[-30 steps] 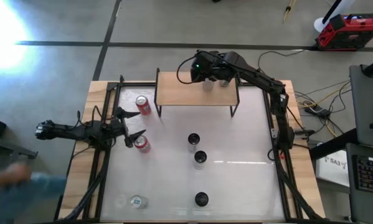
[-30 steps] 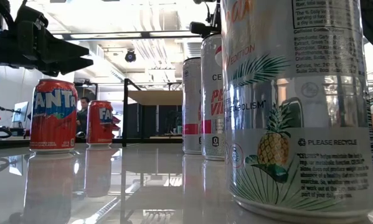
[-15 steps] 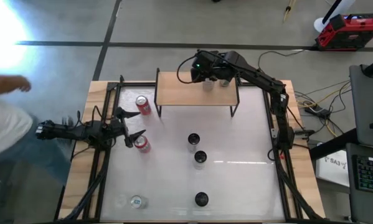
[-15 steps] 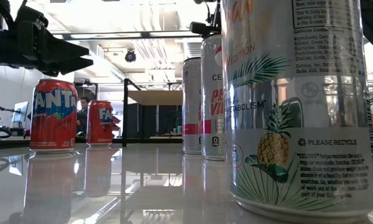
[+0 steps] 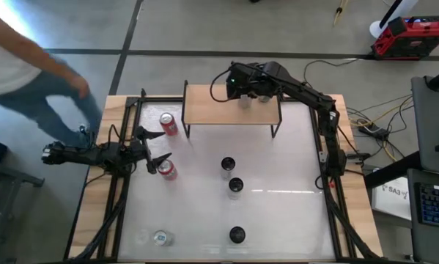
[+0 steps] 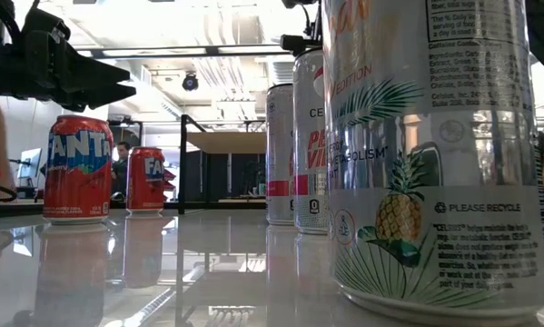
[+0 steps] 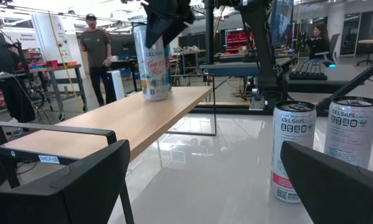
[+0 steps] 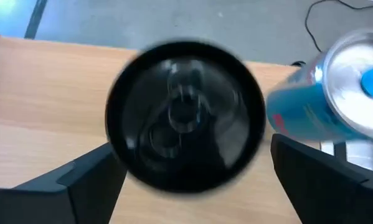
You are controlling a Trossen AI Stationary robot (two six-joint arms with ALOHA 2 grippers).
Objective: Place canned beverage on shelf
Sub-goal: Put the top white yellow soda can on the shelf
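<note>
The shelf has a tan wooden top on black legs and stands at the table's far edge. On its right part stands a tall black-topped can, also seen upright in the left wrist view. My right gripper hangs over this can, open, with one finger on either side of the can's top; I see no touch. A blue can stands on the shelf next to it. My left gripper waits open at the table's left edge.
Two red Fanta cans stand near my left gripper. Three black-topped cans stand mid-table, and a silver-topped one stands at the near left. A person is beyond the table's far left corner.
A person has walked along outside the table's left edge, from its near end toward its far end. Both arms have kept their places.
</note>
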